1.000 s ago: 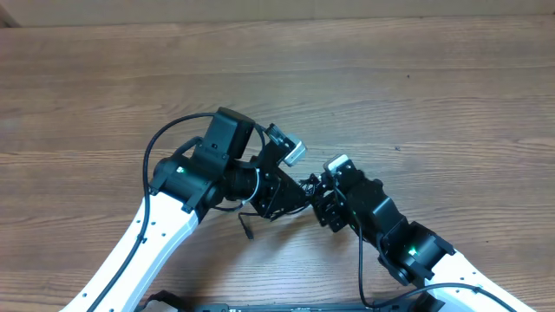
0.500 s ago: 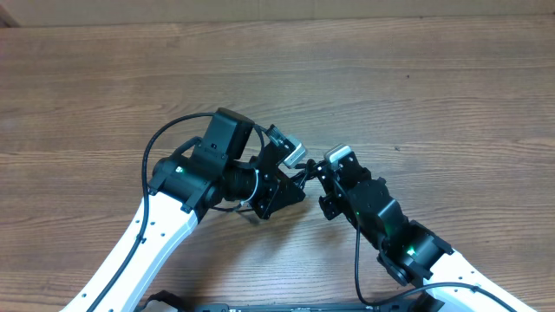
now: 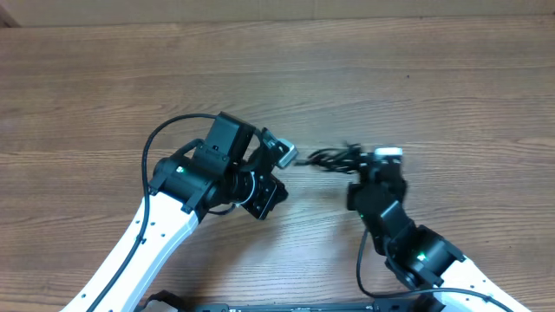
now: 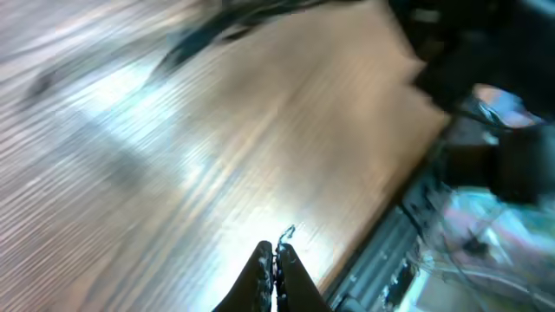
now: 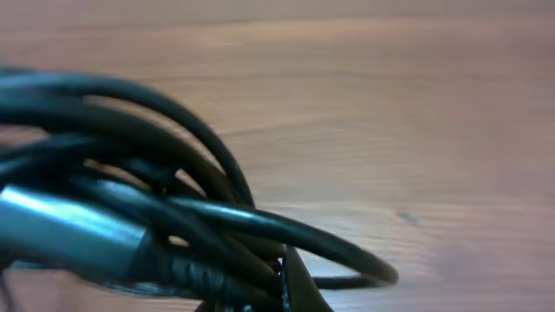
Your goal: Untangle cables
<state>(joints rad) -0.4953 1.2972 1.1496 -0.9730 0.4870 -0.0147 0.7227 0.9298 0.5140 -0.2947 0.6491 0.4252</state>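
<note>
The cables (image 3: 331, 158) form a small black tangle lifted between the two arms. My right gripper (image 3: 357, 166) is shut on this bundle. In the right wrist view the cables (image 5: 173, 208) fill the left half as looped cords, with a silvery plug (image 5: 61, 230) at the lower left, and the right gripper (image 5: 282, 290) clamps them at the bottom edge. My left gripper (image 3: 270, 198) sits to the left of the bundle, apart from it. In the left wrist view the left gripper (image 4: 275, 256) is shut with its jaws pressed together, and the cables (image 4: 217, 30) are a blur at the top.
The wooden table (image 3: 434, 78) spreads around both arms. A thick black wire (image 3: 156, 143) loops off the left arm's base side. A dark bar (image 4: 390, 251) along the table's near edge shows at the right of the left wrist view.
My right gripper closed on the cable bundle and swung right and up, pulling it away from the left gripper. The left gripper drew back slightly to the left.
</note>
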